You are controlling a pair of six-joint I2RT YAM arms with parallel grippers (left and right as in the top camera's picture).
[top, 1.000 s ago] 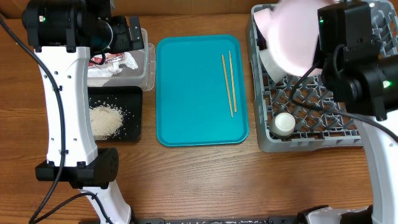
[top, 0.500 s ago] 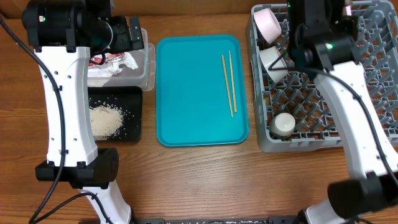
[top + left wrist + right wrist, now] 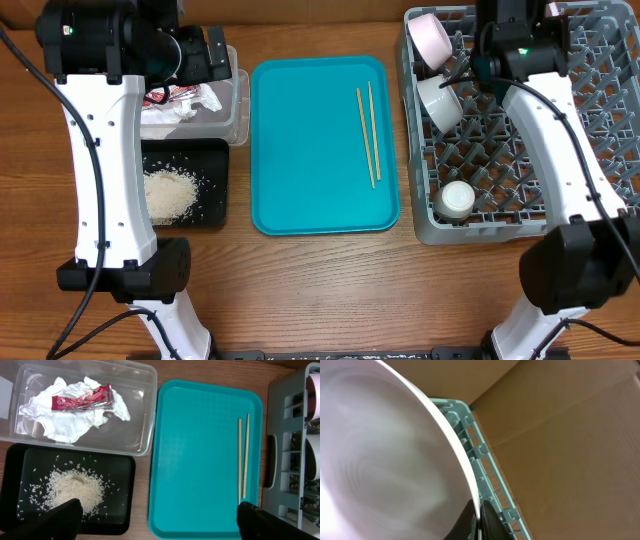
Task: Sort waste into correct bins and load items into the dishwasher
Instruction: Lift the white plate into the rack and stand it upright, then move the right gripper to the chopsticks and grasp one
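on the teal tray (image 3: 310,150), two chopsticks (image 3: 239,460), dish rack (image 3: 520,200) just beside

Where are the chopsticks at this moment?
In the overhead view, the chopsticks lie side by side on the teal tray, along its edge nearest the grey dish rack.

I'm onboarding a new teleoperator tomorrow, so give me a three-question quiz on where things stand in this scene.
1. Fill in: the red wrapper lies on crumpled ___ in the clear tub.
2. True or false: both chopsticks lie on the teal tray.
3. The rice sits in: A the clear tub, B the black tray, C the teal tray.
Key: 1 napkins; 2 true; 3 B.
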